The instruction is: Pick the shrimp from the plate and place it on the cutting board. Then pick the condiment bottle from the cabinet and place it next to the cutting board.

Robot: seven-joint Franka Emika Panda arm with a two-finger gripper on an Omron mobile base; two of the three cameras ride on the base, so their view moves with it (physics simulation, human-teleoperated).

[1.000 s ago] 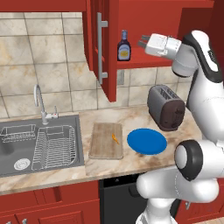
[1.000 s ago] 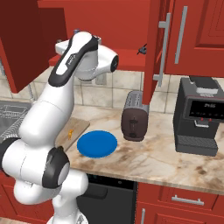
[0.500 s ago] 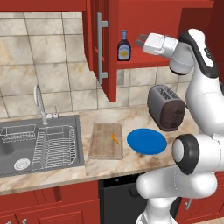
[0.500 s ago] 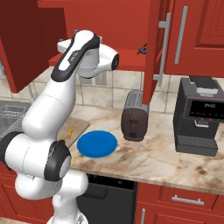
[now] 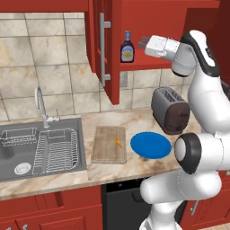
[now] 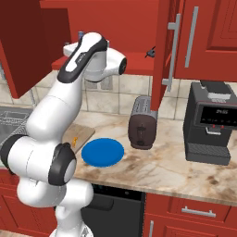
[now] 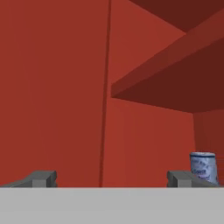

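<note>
Arm raised high, pincer (image 5: 144, 43) level, jaws wide apart

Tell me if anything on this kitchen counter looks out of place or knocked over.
Nothing stands out. The shrimp lies on the cutting board, the plate sits flat beside it, and the bottle stands upright in the open cabinet.

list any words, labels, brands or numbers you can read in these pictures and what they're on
None can be read.
Condiment bottle in the cabinet: pale label with orange, print too small to read.
Coffee machine: small marks on its dark front panel, too blurred to read.
Toaster, plate, cutting board: no text visible.
</note>
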